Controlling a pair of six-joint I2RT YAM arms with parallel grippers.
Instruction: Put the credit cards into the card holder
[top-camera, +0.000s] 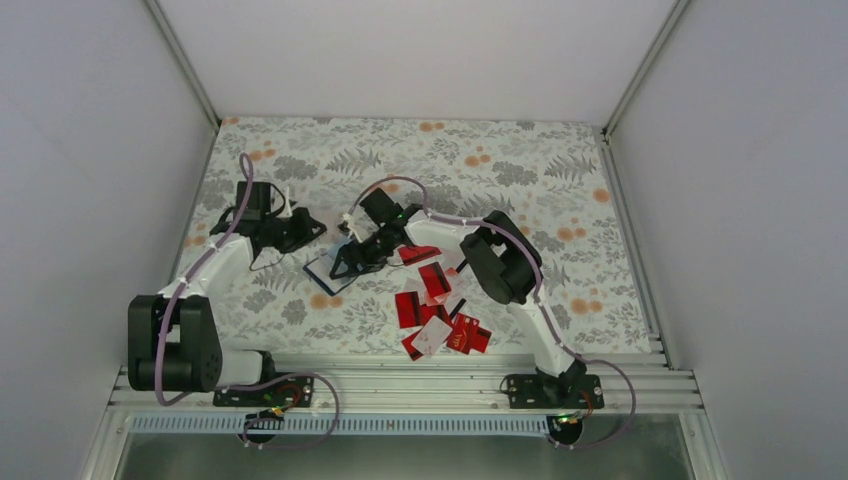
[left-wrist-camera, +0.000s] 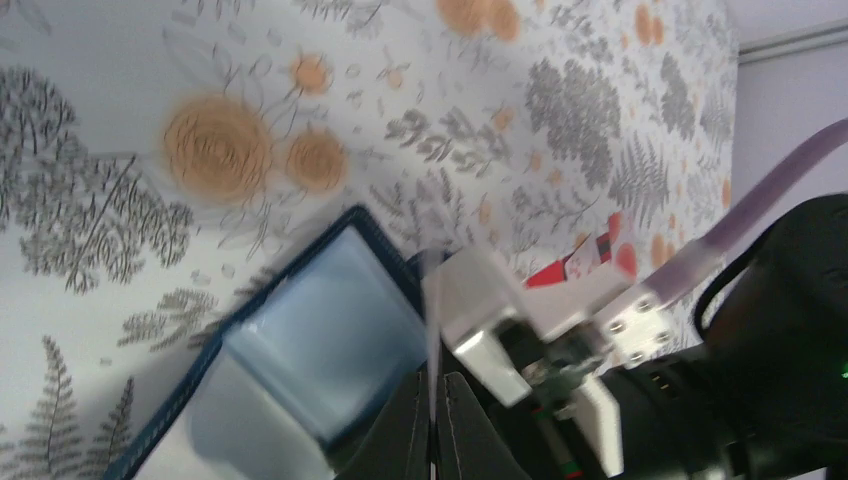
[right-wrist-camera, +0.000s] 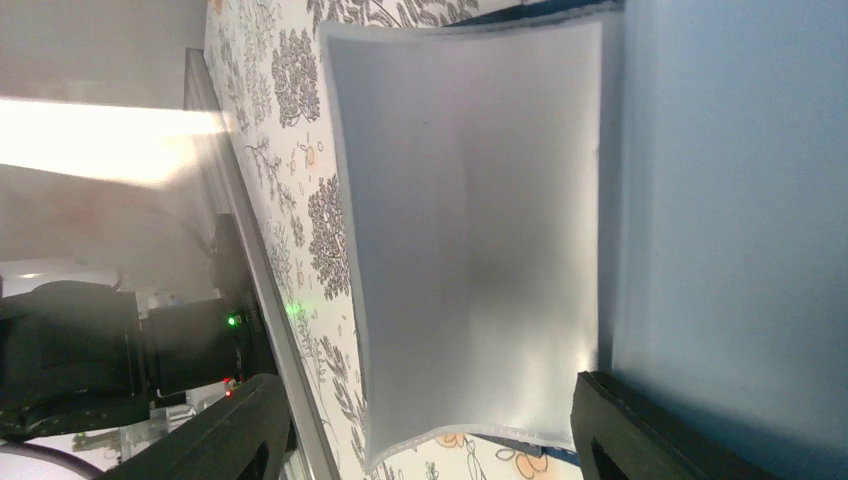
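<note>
Card holder (top-camera: 323, 272) open on bench (top-camera: 500, 170) left of centre, pale lining up, right jaws apart directly over it, left jaws together on thin pale card (left-wrist-camera: 432, 300) seen edge-on just beside holder, red credit cards (top-camera: 436, 310) scattered near front.

A matt floral-print cloth covers the worktop (top-camera: 450, 160), the credit cards (top-camera: 410, 308) look like glossy plastic, and the card holder (left-wrist-camera: 300, 360) shows a smooth, faintly shiny pale-blue lining.
</note>
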